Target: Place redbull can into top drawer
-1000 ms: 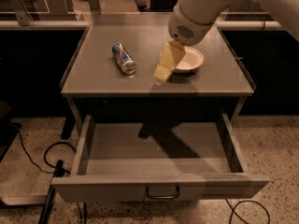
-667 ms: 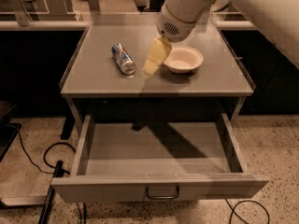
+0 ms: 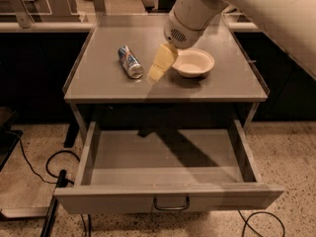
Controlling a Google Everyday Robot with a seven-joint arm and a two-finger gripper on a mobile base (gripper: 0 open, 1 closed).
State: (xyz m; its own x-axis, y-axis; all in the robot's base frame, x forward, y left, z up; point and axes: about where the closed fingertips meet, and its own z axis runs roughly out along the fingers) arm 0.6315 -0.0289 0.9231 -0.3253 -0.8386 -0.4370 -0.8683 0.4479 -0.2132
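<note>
Redbull can point(image 3: 130, 61) lying on tabletop point(image 3: 106, 83), gripper point(image 3: 155, 73) just beside it, opening unclear, top drawer point(image 3: 123, 197) open

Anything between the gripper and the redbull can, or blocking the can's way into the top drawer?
Nothing visible. The gripper hangs just beside the redbull can, which lies on its side on the tabletop; the white bowl sits on the gripper's far side. The top drawer stands open below, nothing showing inside.
</note>
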